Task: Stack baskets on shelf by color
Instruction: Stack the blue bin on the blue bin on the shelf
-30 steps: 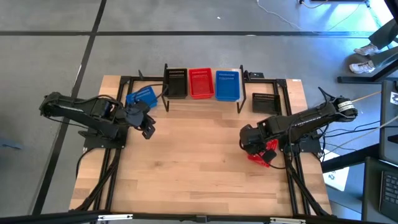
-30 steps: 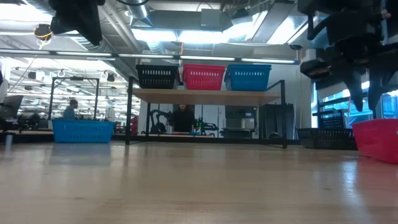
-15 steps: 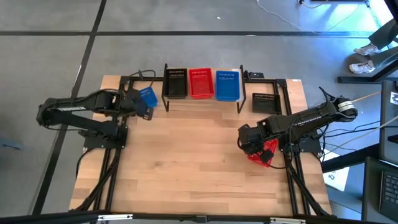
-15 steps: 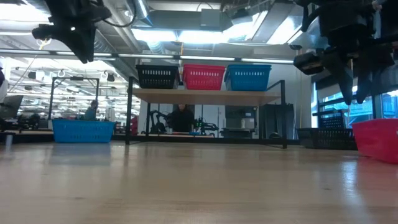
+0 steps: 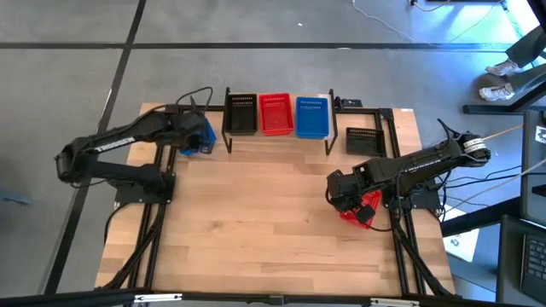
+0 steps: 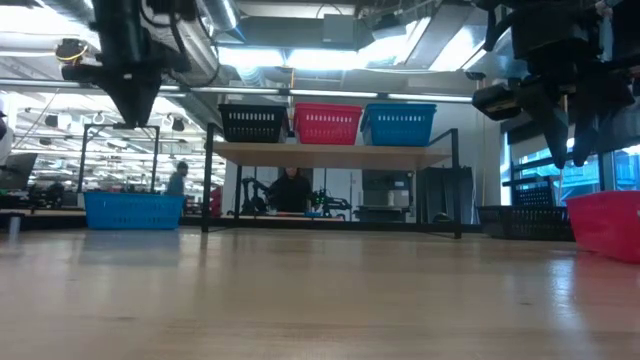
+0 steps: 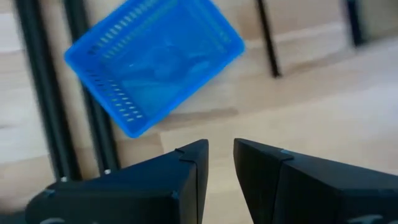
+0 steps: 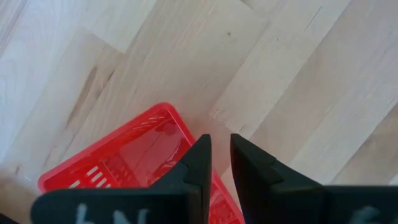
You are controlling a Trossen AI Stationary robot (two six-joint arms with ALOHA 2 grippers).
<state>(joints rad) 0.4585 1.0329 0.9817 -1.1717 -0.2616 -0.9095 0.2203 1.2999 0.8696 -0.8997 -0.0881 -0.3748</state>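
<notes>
Wooden tabletop (image 5: 256, 213), grey floor (image 5: 256, 21) around.

Two dark jointed arms — black wedge jaws.

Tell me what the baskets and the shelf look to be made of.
Baskets, e.g. the blue basket on the table: likely moulded plastic, with uniform saturated colour, a slight sheen and slotted walls. Shelf: the top looks like light wood or a laminate, pale and matte with a plank edge; the legs are thin and black, probably painted metal.
</notes>
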